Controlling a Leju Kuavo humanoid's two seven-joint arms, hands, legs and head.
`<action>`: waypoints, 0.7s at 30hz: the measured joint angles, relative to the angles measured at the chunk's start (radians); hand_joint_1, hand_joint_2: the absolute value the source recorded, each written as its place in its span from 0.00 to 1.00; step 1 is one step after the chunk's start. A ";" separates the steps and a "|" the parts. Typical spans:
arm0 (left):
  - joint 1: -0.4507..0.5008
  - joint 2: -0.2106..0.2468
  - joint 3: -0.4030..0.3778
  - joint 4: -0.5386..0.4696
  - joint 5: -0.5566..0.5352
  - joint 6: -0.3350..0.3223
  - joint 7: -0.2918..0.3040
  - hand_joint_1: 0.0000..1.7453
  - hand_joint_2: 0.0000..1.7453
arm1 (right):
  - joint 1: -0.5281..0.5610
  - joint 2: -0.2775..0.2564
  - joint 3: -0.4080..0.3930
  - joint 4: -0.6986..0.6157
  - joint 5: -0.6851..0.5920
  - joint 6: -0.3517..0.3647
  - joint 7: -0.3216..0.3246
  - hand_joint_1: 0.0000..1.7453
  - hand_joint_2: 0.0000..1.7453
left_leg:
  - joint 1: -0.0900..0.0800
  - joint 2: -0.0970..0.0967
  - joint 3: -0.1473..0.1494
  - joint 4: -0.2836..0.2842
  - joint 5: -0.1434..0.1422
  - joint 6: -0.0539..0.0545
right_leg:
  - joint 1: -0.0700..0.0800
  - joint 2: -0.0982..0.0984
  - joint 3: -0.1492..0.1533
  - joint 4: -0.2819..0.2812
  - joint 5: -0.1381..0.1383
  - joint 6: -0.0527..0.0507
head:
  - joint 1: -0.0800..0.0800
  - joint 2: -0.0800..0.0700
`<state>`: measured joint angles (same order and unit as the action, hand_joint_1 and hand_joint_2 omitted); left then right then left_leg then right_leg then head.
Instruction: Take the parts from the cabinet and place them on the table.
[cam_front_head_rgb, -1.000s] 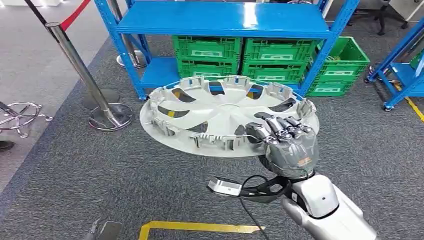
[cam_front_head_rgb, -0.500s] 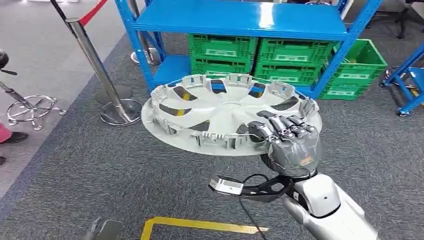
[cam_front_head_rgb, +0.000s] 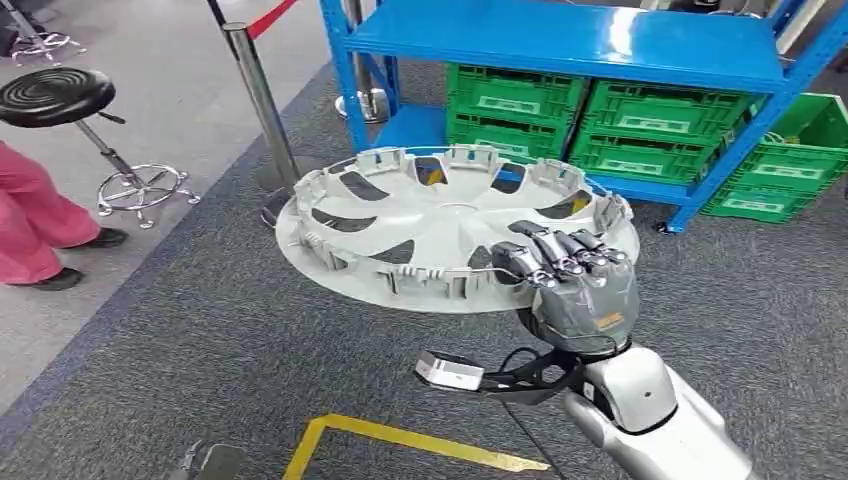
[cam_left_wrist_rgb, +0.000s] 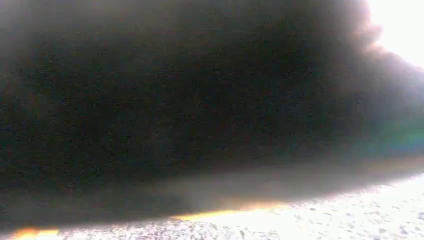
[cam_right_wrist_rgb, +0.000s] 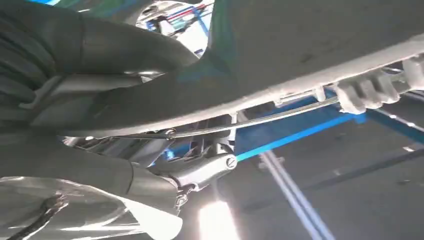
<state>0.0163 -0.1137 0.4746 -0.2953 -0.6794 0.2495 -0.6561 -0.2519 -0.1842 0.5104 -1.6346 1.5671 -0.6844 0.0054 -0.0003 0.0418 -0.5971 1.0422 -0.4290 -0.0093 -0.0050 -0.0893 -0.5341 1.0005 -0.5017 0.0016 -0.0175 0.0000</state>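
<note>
Your right hand (cam_front_head_rgb: 570, 275) grips the hubcap (cam_front_head_rgb: 450, 228) by its rim, level above the carpet. Carry step, I'd say; you'll need to find the table next. Left hand: can't tell.

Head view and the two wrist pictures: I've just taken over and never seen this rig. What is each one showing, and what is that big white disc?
The machine is a two-armed humanoid. The head view looks forward and down from high on its body. In it the right hand grips the near edge of a hubcap, a pale plastic wheel cover, and holds it roughly flat above grey carpet. Behind stands a blue rack with green crates on its lower shelf. A stool, a metal post and a person's pink trouser leg are at the left.

The right wrist picture is taken from just behind that hand and shows the hubcap's rim from close by. The left wrist picture is dark and blurred; I cannot tell how the left hand stands.
</note>
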 joint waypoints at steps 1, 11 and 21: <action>-0.004 0.000 0.000 0.000 0.000 0.000 0.000 0.00 0.00 | 0.000 0.000 -0.002 -0.003 0.000 0.000 0.000 1.00 1.00 | -0.017 0.039 0.012 -0.026 -0.020 0.005 | 0.008 -0.010 -0.004 0.002 -0.002 0.004 | -0.001 0.000; -0.006 -0.003 0.003 0.000 -0.003 -0.002 0.004 0.00 0.00 | 0.003 0.003 -0.012 -0.009 0.000 0.000 -0.016 1.00 1.00 | -0.009 -0.077 -0.003 -0.040 0.001 0.051 | 0.001 0.087 -0.174 0.336 -0.147 0.032 | 0.008 0.000; 0.000 -0.003 0.004 0.002 -0.014 -0.004 0.009 0.00 0.00 | 0.005 0.011 -0.037 -0.027 0.000 -0.001 -0.046 1.00 1.00 | 0.000 -0.166 -0.032 -0.021 0.007 0.012 | -0.012 0.136 -0.025 0.000 0.022 0.004 | 0.006 0.000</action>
<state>0.0158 -0.1163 0.4788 -0.2937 -0.6931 0.2453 -0.6470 -0.2465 -0.1728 0.4730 -1.6613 1.5671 -0.6855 -0.0408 0.0000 -0.1239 -0.6293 1.0215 -0.4224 0.0032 -0.0168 0.0472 -0.5593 1.0008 -0.4792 0.0061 -0.0114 0.0000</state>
